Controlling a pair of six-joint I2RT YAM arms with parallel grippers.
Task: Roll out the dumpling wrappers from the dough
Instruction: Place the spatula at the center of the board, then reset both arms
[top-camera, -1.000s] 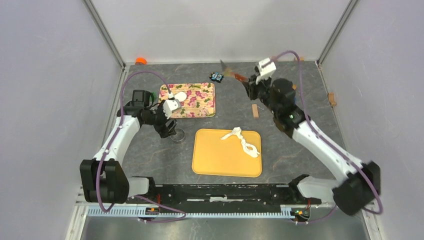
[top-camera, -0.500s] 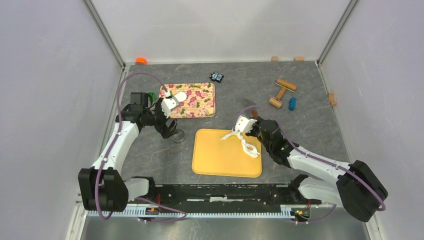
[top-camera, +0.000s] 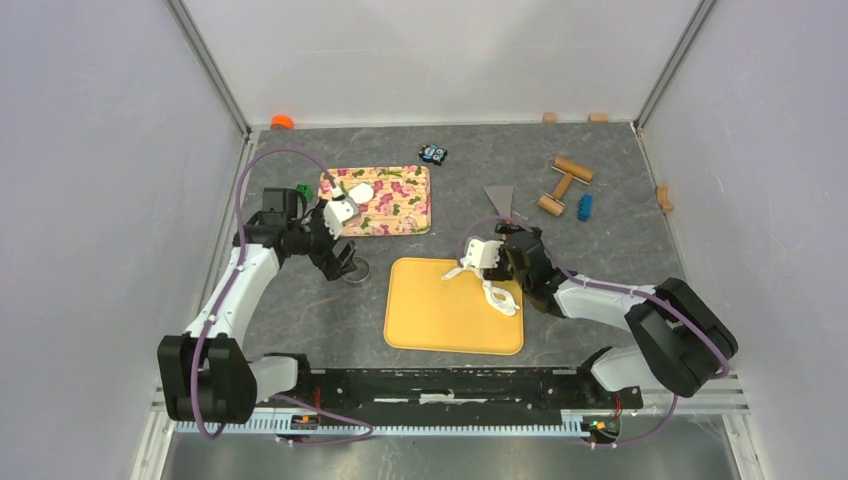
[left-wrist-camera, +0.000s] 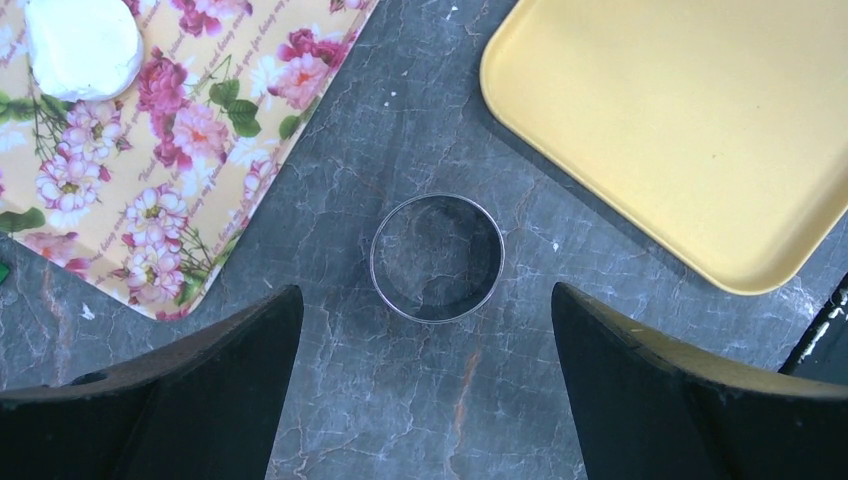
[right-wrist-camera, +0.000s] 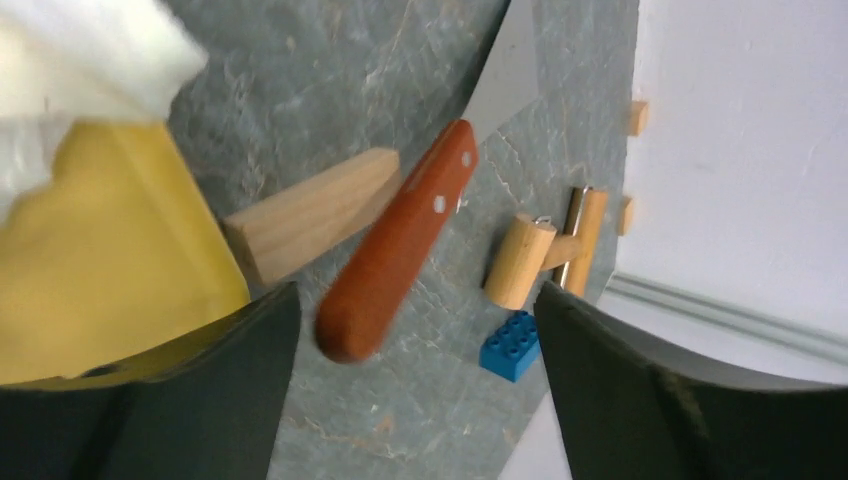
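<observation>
My left jaws and right jaws are gaping, empty; I'm seeing one dough strip (top-camera: 497, 296), one wrapper (left-wrist-camera: 82, 45), one yellow board (top-camera: 440, 325), one floral board (top-camera: 405, 205).

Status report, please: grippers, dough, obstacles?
Left gripper open above ring. Right gripper open over scraper. Dough strip on yellow board. Wood block near board.

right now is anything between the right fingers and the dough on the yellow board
Nothing visible does. The right fingers stand open at the yellow board's far edge beside the dough; the scraper and wood block lie off the board.
</observation>
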